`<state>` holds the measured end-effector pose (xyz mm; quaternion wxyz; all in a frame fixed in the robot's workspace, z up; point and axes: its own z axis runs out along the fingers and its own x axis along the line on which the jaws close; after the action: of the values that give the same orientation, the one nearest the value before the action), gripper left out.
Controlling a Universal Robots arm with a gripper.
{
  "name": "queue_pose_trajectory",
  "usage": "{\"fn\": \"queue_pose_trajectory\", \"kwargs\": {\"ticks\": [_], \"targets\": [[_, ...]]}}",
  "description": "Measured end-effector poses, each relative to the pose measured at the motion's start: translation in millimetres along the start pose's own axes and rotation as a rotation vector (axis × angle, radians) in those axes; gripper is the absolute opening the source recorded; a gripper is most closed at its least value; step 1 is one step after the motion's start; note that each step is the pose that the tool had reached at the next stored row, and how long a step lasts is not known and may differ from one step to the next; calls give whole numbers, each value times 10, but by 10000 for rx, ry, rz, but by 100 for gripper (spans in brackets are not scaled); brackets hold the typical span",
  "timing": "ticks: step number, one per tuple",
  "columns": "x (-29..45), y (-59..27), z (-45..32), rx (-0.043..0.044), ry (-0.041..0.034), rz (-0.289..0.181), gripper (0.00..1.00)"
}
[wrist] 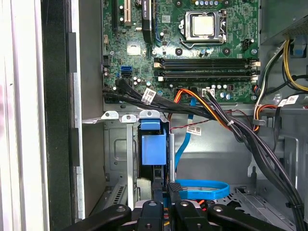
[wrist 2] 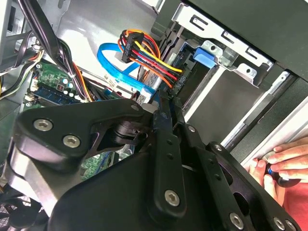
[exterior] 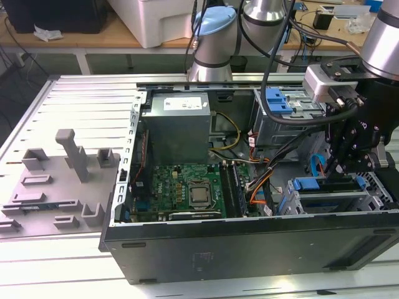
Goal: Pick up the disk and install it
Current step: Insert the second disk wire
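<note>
The disk sits in the drive bay at the case's front corner, with its blue carrier end [wrist: 153, 144] facing me and its silver body mostly hidden by the bay walls. In the exterior view the same blue carrier [exterior: 307, 184] lies on the right, just under my black gripper [exterior: 333, 167]. In both wrist views the gripper [wrist: 165, 185] [wrist 2: 168, 113] has its two fingers pressed together, right behind the carrier's end, with nothing visible between them.
The open computer case [exterior: 249, 237] holds the motherboard [wrist: 192, 43], a grey power supply [exterior: 177, 118] and a blue-handled drive cage [exterior: 277, 99]. Cable bundles [wrist: 231, 125] and a blue flat cable [wrist: 202, 188] run beside the bay. A person's hands hold a small dark object away from the case.
</note>
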<state>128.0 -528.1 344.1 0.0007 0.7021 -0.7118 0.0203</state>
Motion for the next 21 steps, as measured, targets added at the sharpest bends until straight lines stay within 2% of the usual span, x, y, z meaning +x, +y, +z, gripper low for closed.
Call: {"fn": "queue_pose_trajectory", "kwargs": {"ticks": [21], "targets": [[3, 0, 11, 0, 0, 0, 16]]}}
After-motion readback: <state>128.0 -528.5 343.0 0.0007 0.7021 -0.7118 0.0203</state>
